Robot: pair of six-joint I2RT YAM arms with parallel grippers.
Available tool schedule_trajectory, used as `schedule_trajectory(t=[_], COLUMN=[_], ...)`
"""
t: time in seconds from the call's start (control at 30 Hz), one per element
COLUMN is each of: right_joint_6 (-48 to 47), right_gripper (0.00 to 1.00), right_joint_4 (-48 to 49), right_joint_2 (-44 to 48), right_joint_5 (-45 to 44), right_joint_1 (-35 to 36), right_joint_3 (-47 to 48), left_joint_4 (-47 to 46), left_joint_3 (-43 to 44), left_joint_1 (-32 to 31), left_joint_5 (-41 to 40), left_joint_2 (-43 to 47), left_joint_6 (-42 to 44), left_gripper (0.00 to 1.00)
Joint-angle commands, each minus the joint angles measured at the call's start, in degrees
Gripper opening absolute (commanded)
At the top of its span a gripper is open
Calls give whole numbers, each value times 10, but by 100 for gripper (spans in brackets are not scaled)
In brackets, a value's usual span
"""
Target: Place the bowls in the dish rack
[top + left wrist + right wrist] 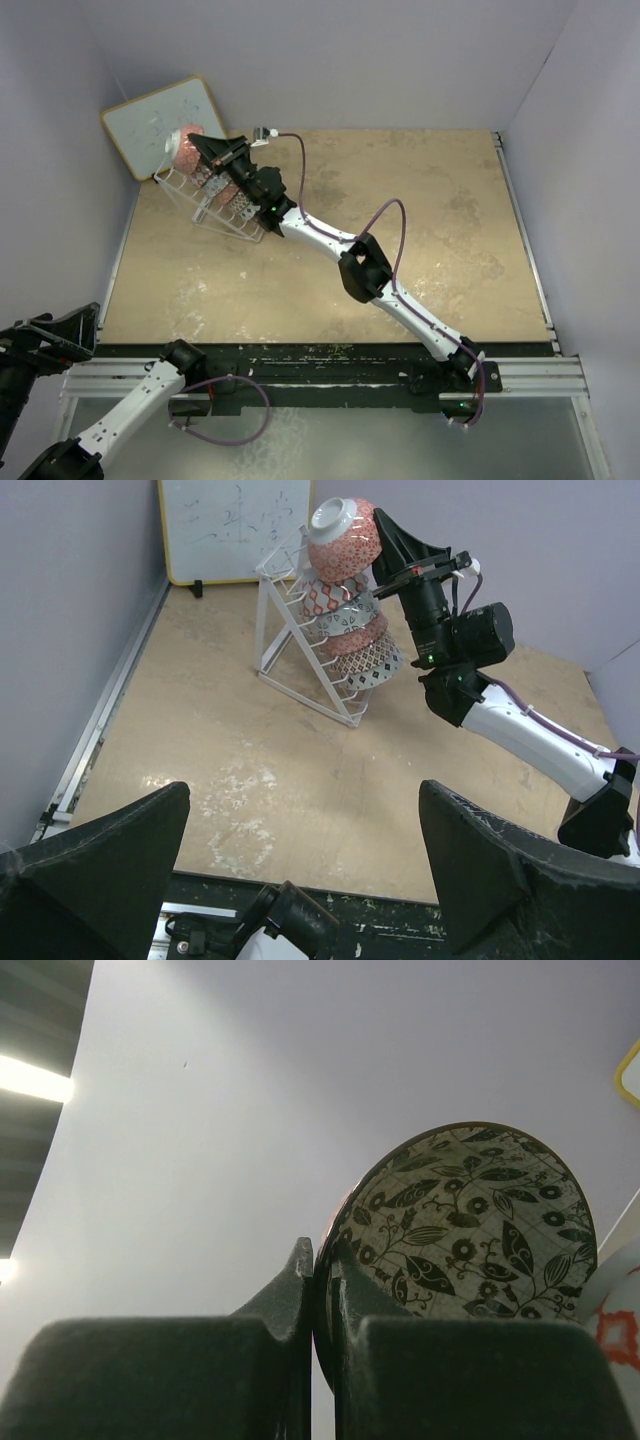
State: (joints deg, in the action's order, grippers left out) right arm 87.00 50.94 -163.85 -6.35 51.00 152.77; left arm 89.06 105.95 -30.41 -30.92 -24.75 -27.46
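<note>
Atop rack, gripper pinches bowl (rim)

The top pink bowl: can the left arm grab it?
Probably not. The right gripper is shut on the rim of that pink bowl, and the left gripper sits open at the near edge of the table, far from the rack.

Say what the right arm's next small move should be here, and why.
Probably ease the red bowl down a touch until it settles in the rack, before letting go. The right gripper is shut on the bowl's rim and holds it at the top of the rack, just above the other bowls stacked there. Whether it is seated yet is unclear.
</note>
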Motion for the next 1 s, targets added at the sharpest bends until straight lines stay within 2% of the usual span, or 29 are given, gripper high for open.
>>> schedule_trajectory(t=[0.0,0.1,0.37,0.6,0.67,0.77,0.87,0.97], right_joint_6=[-4,-2,27,-15,-49,-113,-181,-298], right_gripper=[0,0,0,0,0,0,0,0], right_joint_4=[91,118,232,261,231,131,-4,-191], right_joint_2=[75,98,183,336,390,475,572,658], right_joint_5=[17,34,73,123,149,187,200,141], right_joint_1=[-5,-9,-21,-47,-55,-64,-69,-69], right_joint_3=[17,-10,-165,-383,-444,-529,-609,-658], left_joint_4=[-4,-4,-4,-4,-4,-4,-4,-4], left_joint_3=[-1,0,9,16,20,23,24,25], left_joint_1=[-3,-3,-3,-5,-6,-6,-7,-7], left_joint_5=[-6,-8,-9,-11,-10,-12,-14,-15], left_joint_2=[2,1,-8,-17,-20,-23,-26,-30], left_joint_6=[-4,-4,-2,0,0,1,3,4], left_gripper=[99,99,99,99,99,99,99,99])
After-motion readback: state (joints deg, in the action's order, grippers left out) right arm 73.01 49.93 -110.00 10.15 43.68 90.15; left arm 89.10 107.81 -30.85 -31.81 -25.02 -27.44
